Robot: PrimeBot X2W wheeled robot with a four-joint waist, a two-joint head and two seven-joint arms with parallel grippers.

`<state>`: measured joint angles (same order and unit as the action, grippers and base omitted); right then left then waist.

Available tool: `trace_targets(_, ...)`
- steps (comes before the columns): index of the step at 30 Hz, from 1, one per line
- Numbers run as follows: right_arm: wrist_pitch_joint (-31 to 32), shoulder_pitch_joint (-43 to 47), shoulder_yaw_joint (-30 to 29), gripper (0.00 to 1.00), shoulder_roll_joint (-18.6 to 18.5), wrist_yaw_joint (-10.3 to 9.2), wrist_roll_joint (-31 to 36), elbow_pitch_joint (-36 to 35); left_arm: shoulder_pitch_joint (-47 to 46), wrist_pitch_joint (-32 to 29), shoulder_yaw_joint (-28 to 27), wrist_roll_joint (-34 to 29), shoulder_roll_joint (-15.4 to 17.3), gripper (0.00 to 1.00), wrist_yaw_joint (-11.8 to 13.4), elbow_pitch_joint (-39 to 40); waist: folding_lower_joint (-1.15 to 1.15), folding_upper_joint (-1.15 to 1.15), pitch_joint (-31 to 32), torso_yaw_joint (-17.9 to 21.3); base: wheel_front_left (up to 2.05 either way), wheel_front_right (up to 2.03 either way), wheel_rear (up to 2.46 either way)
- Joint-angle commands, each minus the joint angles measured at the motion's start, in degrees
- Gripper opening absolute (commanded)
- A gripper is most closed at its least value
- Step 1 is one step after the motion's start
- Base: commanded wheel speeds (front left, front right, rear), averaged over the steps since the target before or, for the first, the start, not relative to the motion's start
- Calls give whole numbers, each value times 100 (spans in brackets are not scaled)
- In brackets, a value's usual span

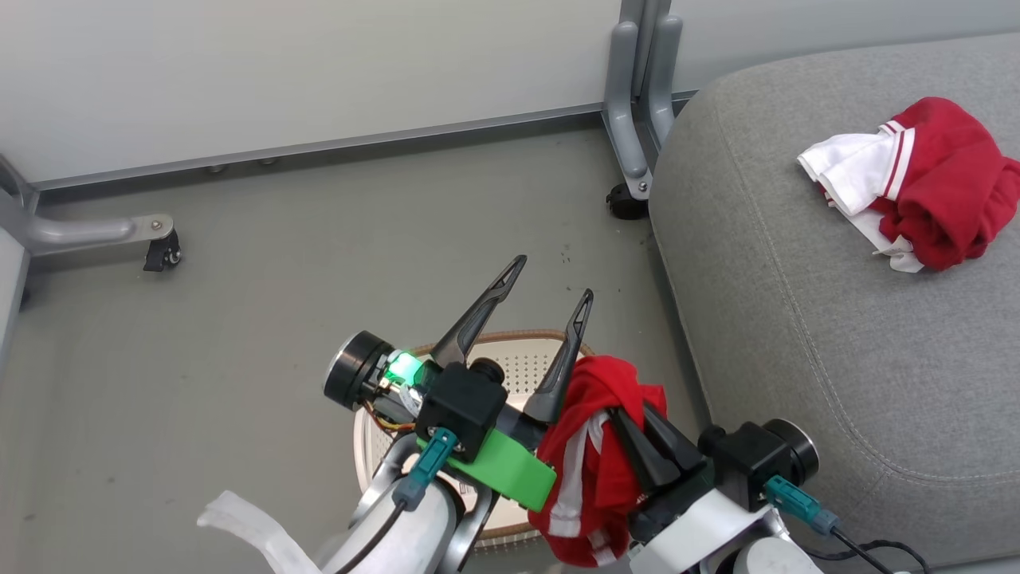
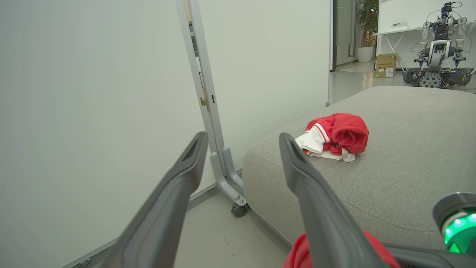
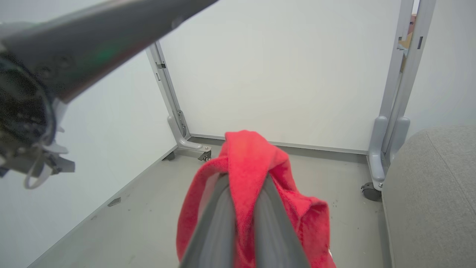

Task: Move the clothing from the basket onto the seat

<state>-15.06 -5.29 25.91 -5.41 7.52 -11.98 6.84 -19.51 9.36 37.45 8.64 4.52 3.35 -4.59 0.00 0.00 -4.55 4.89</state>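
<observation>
right claw (image 1: 629, 414) clamped on red garment (image 1: 594, 470), above basket (image 1: 526, 359)
seat (image 1: 781, 319) lies just right of it; my left claw (image 1: 555, 277), spread empty, sits farther off.

Robotics lab: 2nd robot (image 2: 438, 48) in bg, partition walls (image 1: 319, 64) on casters (image 1: 162, 253).

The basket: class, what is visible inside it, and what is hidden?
Inside the basket, bare perforated floor shows between the fingers of the left gripper. Both arms and the red garment in the right gripper hide the rest.
</observation>
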Motion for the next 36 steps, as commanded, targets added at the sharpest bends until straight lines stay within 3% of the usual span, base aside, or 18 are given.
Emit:
trace_targets(1, -17, -69, 2, 0, -18, -6, -16, 2, -83, 14, -7, 29, 54, 100, 37, -35, 0, 0, 2, 20, 0, 0, 0)
trace_targets(15, -17, -183, -366, 0, 18, -6, 78, -288, 208, 262, -332, 298, 240, 100, 238, -348, 0, 0, -209, 599, 0, 0, 0)
trace_targets(25, -17, -141, -913, 0, 99, -6, 102, -711, 443, 540, -561, 203, 559, 100, 376, -457, 0, 0, -585, 1514, 0, 0, 0)
trace_targets(36, -17, 75, -1270, 0, 227, -6, 120, -1102, 801, 581, -671, 244, 876, 100, 273, -535, 0, 0, -1010, 2592, 0, 0, 0)
